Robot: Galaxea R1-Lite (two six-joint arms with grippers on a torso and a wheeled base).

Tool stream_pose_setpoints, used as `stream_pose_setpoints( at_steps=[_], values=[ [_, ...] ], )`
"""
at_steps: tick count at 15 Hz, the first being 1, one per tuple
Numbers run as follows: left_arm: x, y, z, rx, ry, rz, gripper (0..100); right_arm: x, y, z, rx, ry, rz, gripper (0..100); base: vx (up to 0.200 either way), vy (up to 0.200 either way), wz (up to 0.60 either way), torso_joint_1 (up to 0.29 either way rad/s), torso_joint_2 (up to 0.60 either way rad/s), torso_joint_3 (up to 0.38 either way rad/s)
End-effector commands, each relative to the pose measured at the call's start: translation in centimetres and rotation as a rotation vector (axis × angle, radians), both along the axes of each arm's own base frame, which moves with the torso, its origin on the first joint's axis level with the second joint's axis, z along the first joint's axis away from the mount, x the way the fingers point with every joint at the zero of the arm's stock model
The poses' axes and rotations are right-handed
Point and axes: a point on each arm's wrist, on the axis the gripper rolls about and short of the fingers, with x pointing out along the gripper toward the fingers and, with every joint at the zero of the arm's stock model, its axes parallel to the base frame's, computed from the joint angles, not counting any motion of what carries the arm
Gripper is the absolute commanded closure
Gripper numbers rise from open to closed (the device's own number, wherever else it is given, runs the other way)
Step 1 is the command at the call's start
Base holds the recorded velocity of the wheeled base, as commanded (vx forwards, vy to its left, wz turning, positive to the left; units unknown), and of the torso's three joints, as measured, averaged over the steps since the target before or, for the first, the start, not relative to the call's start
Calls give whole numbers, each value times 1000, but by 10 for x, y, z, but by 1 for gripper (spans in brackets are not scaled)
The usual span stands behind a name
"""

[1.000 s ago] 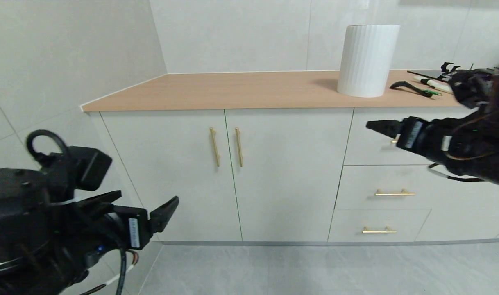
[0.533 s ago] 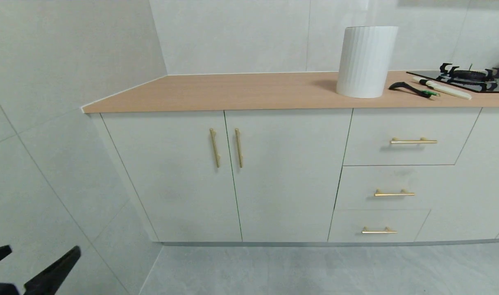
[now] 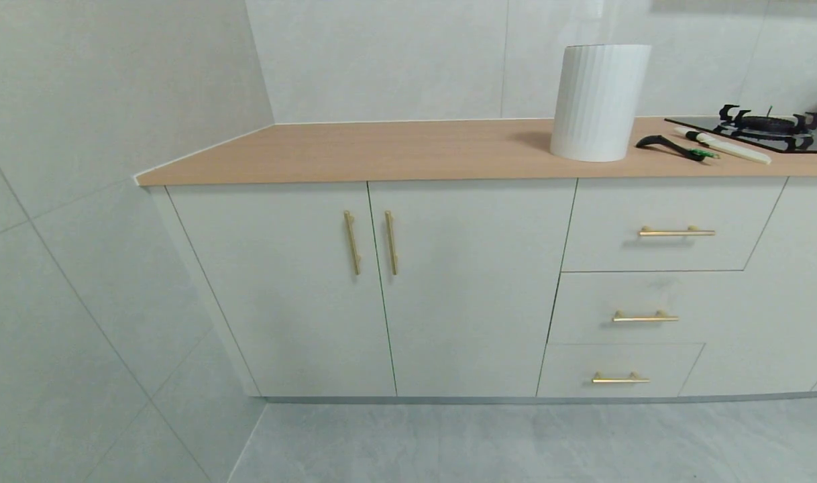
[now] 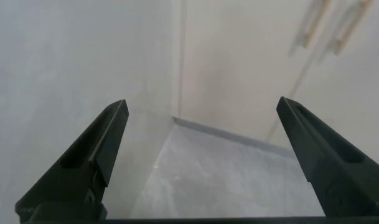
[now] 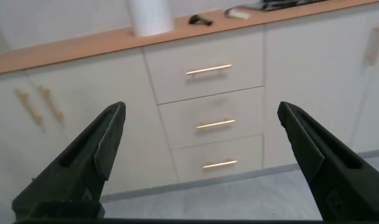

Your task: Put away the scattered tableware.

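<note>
a black curved tool [image 3: 663, 143] and a long white tool [image 3: 724, 145] lay on the light brown wooden counter [image 3: 382, 151], just beside a tall white ribbed pot [image 3: 600, 100]. the left gripper [image 4: 201, 107] was spread wide, well above the grey floor [image 4: 220, 180]. the right gripper [image 5: 201, 109] was spread wide too, facing the white drawers with gold handles [image 5: 208, 70].

no readable text, labels or numbers

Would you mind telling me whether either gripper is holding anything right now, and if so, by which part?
Nothing is held. The left gripper and the right gripper are both open and empty.
</note>
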Motion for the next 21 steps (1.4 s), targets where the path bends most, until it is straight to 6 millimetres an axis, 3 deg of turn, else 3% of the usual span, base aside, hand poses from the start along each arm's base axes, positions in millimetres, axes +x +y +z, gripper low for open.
stream_pose_setpoints(
  at_steps=[1, 3, 7, 9, 11, 12, 15, 17, 21],
  values=[
    [-23, -1, -17, -5, -54, 77, 0, -13, 4, -26, 9, -34, -45, 0, 0, 0, 0, 0, 0, 0],
    [-32, -3, -28, -5, -49, 95, 0, -11, 3, -29, 67, -24, -77, 0, 0, 0, 0, 0, 0, 0],
    [-27, -1, -42, 45, 18, 206, 0, 23, 1, -75, 87, 166, -174, 0, 0, 0, 0, 0, 0, 0],
    [-15, -1, -57, 73, -3, 200, 0, 39, 1, -91, 75, 155, -171, 0, 0, 0, 0, 0, 0, 0],
    [-4, -3, -65, 118, -87, 119, 0, 55, 1, -114, -11, 167, -176, 0, 0, 0, 0, 0, 0, 0],
    [-3, -5, -67, 110, -84, -12, 0, 65, 2, -127, -79, 123, -172, 0, 0, 0, 0, 0, 0, 0],
    [-2, -8, -67, 104, -88, -153, 0, 65, 3, -128, -140, 137, -99, 0, 0, 0, 0, 0, 0, 0],
    [-2, -13, -70, 108, -67, -343, 0, 66, 8, -128, -225, 131, 82, 0, 0, 0, 0, 0, 0, 0],
    [-2, -13, -70, 116, -66, -342, 0, 65, 7, -128, -272, 142, 37, 0, 0, 0, 0, 0, 0, 0]
  ],
)
